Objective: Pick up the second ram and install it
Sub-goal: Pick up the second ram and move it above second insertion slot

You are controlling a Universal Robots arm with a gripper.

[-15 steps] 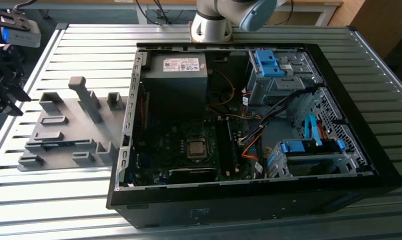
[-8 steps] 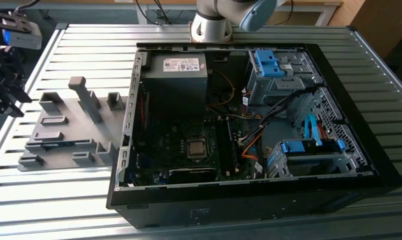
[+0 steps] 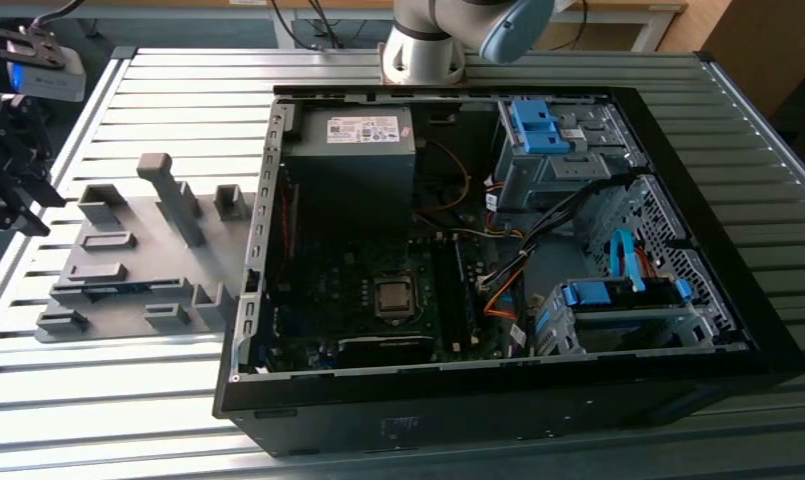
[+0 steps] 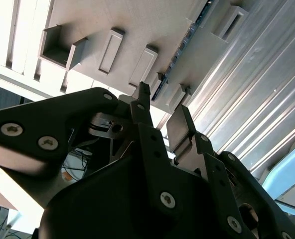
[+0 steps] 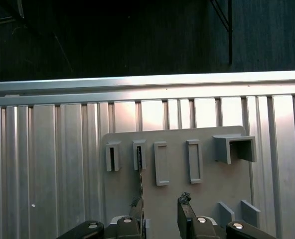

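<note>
First wrist view: fingers (image 5: 186, 211) spread apart, empty, close to grey holder plate (image 5: 207, 184). Holder slots carry second ram (image 5: 139, 174) on edge; plate sits on slatted surface (image 3: 175, 90), at exterior view's left of open PC case (image 3: 509, 410). Risk: one finger looks in line with stick edge, not straddling it. Descent could strike board, tilt it, jam it in slot. Off-centre pinch could let stick pivot.
</note>
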